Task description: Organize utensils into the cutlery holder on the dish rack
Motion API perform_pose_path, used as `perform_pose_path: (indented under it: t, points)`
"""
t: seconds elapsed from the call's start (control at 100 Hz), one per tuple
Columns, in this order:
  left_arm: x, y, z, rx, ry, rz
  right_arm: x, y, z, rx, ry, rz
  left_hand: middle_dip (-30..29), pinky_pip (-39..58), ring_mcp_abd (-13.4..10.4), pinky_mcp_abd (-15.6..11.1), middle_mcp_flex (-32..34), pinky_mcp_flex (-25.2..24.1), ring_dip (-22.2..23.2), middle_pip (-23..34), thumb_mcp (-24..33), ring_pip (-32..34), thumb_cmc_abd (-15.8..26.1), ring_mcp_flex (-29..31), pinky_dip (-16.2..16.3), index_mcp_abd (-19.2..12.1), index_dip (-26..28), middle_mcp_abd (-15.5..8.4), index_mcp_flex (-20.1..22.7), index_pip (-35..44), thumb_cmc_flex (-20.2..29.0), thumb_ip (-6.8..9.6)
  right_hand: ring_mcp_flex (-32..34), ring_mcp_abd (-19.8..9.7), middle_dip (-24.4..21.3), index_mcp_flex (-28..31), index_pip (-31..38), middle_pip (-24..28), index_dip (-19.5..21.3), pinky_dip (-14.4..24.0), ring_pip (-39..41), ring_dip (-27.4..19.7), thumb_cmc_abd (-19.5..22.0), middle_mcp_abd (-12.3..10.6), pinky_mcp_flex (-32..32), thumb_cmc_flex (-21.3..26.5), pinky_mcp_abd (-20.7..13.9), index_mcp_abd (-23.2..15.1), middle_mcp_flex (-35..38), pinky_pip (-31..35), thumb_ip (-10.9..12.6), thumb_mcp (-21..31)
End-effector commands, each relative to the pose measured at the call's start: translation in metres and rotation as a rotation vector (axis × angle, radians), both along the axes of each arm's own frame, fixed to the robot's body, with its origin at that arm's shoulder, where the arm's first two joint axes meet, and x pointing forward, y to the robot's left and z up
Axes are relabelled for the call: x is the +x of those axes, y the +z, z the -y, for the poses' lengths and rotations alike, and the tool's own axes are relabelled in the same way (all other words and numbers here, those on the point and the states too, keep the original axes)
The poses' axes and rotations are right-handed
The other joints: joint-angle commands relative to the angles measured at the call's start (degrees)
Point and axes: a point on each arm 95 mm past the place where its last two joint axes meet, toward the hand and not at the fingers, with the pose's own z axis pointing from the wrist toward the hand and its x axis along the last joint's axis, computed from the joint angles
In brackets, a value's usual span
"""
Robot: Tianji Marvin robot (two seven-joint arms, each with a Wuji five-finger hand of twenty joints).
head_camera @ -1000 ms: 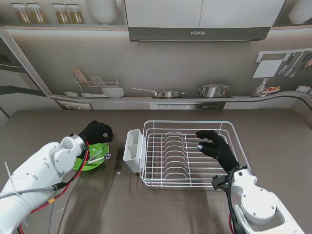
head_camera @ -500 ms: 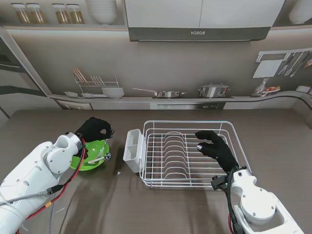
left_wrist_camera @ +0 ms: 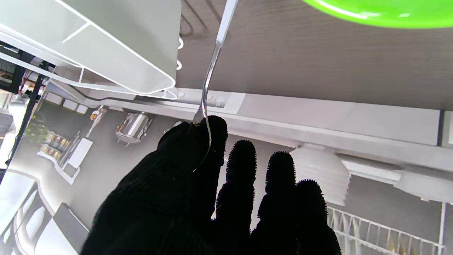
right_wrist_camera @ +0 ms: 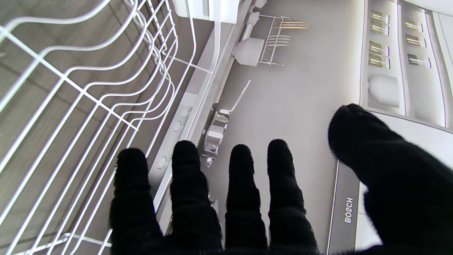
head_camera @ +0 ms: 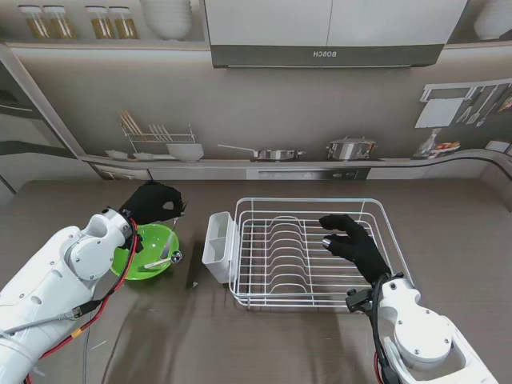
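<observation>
From the stand, the left hand (head_camera: 152, 203) hangs over the far rim of the green bowl (head_camera: 150, 251); what it grips is too thin to make out here. A utensil (head_camera: 166, 259) with a round end leans in the bowl. The white cutlery holder (head_camera: 217, 238) hangs on the dish rack's (head_camera: 314, 253) left side, just right of the bowl. The right hand (head_camera: 352, 243) hovers over the rack, fingers spread, holding nothing. The left hand was lower over the bowl a second ago and now sits farther from me. In the left wrist view, thumb and forefinger pinch a fork (left_wrist_camera: 212, 67) by its tines, handle cut off at the edge, the holder close beside. The right wrist view shows only parted fingers (right_wrist_camera: 184, 170) above rack wires.
</observation>
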Motion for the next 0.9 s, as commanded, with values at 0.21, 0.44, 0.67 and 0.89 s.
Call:
perform_pose_path:
  t: [0.21, 0.44, 0.67, 0.89]
  points:
    - [0.013, 0.023, 0.016, -0.033, -0.052, 0.04, -0.002, -0.002, -0.004, 0.006, 0.017, -0.009, 0.95, 1.75, -0.83, -2.24, 0.31, -0.85, 0.93, -0.91, 3.18, 0.81, 2.81, 0.78, -0.69, -2.04, 1.88, -0.92, 1.69, 4.68, 3.46, -0.94, 1.2, -0.51, -0.52, -1.86, -0.32, -0.05, -1.4, 1.34, -0.23, 0.98, 0.58, -0.08, -0.29, -1.07, -1.47, -0.19, 0.82, -1.03, 1.81, -1.05]
    - [0.023, 0.034, 0.031, -0.088, -0.081, 0.056, -0.002, -0.001, -0.003, 0.004, 0.017, -0.009, 0.61, 1.74, -0.77, -2.1, 0.38, -0.9, 0.89, -1.08, 3.26, 0.7, 2.86, 0.84, -0.77, -1.98, 1.93, -0.74, 1.65, 4.67, 3.42, -0.99, 1.16, -0.43, -0.53, -1.88, -0.34, -0.08, -1.43, 1.36, -0.27, 0.97, 0.59, -0.09, -0.28, -1.1, -1.49, -0.15, 0.82, -1.02, 1.82, -1.09]
    - [0.035, 0.041, 0.047, -0.12, -0.122, 0.073, -0.002, -0.001, -0.003, 0.004, 0.016, -0.009, 0.22, 1.73, -0.57, -1.88, 0.51, -0.9, 0.9, -1.17, 3.11, 0.65, 2.93, 0.89, -0.8, -2.17, 1.83, -0.76, 1.68, 4.54, 3.28, -0.98, 1.23, -0.34, -0.55, -1.87, -0.37, -0.12, -1.45, 1.37, -0.26, 0.98, 0.8, -0.06, -0.27, -1.11, -1.51, -0.17, 0.79, -1.02, 1.86, -1.09]
    - [0.044, 0.048, 0.061, -0.166, -0.144, 0.079, -0.002, -0.001, -0.003, 0.005, 0.014, -0.01, -0.24, 1.69, -0.63, -1.79, 0.46, -0.87, 0.87, -1.26, 3.0, 0.55, 3.1, 0.86, -0.79, -2.03, 1.8, -0.6, 1.68, 4.49, 3.3, -0.96, 1.16, -0.45, -0.54, -2.03, -0.37, -0.13, -1.46, 1.38, -0.29, 0.98, 0.82, -0.02, -0.3, -1.15, -1.53, -0.07, 0.61, -1.03, 1.84, -1.11]
